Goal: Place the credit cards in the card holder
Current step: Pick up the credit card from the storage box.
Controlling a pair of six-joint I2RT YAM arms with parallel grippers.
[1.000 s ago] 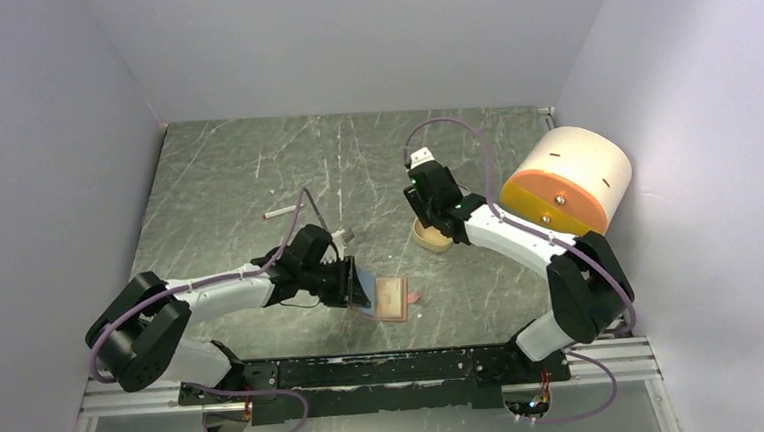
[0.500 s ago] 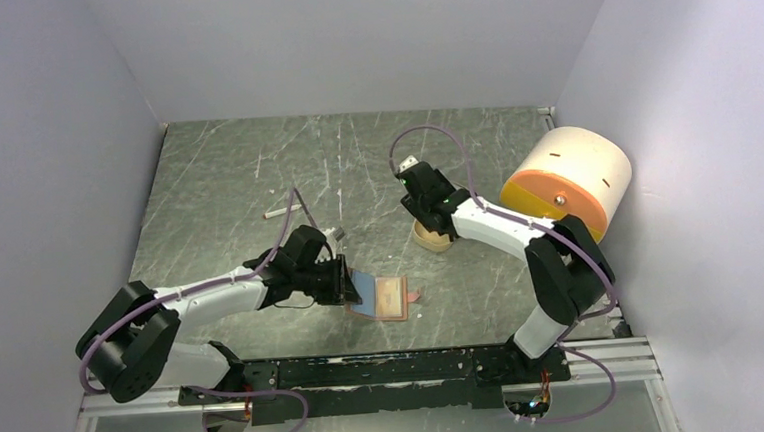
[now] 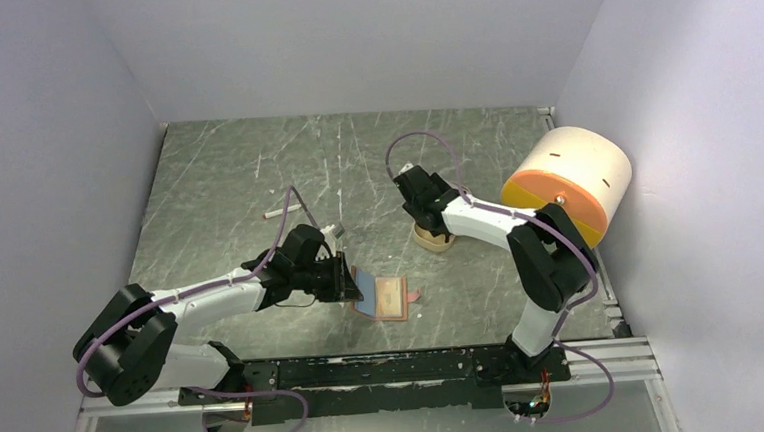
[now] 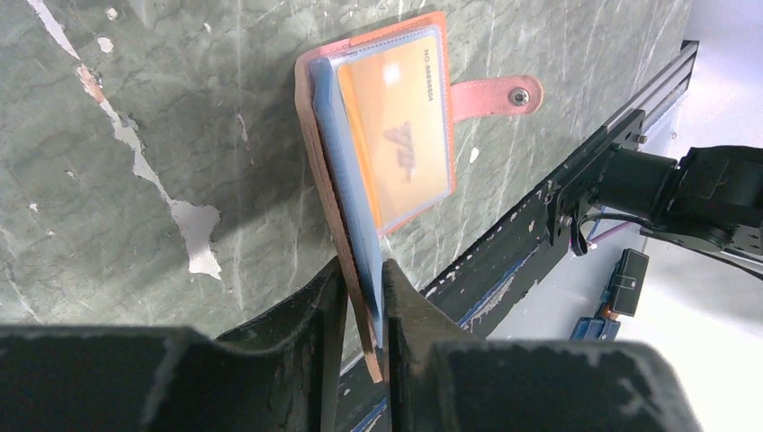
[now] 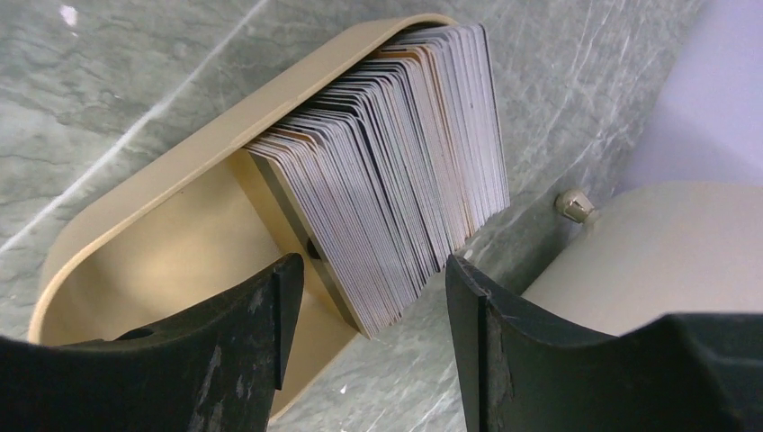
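Pale lilac walls (image 3: 347, 38) close in a dark green, marble-patterned bench (image 3: 216, 186) streaked with white scratches. Just below the centre of the overhead view the reddish-brown card holder (image 3: 395, 297) lies open on the bench, its snap strap (image 4: 490, 94) pointing toward the right of the frame. An orange-yellow card (image 4: 396, 126) sits behind a clear sleeve on the flat half, and a light blue card (image 3: 364, 289) lies over the half nearer the left arm. The left end effector (image 4: 362, 297) is pressed together on that half: the wrist view shows the leather edge and the blue layer pinched between its two dark fingers and tilted up off the bench. Right of centre in the overhead view, the right end effector (image 5: 371, 270) hangs over a tan tray (image 5: 162, 261) with its fingers spread, one on each side of a tight stack of cards (image 5: 396, 180) standing on edge; they do not touch the stack. A cream-and-orange cylinder (image 3: 568, 180) lies at the right wall, and a small white stick (image 3: 280, 211) rests left of centre.
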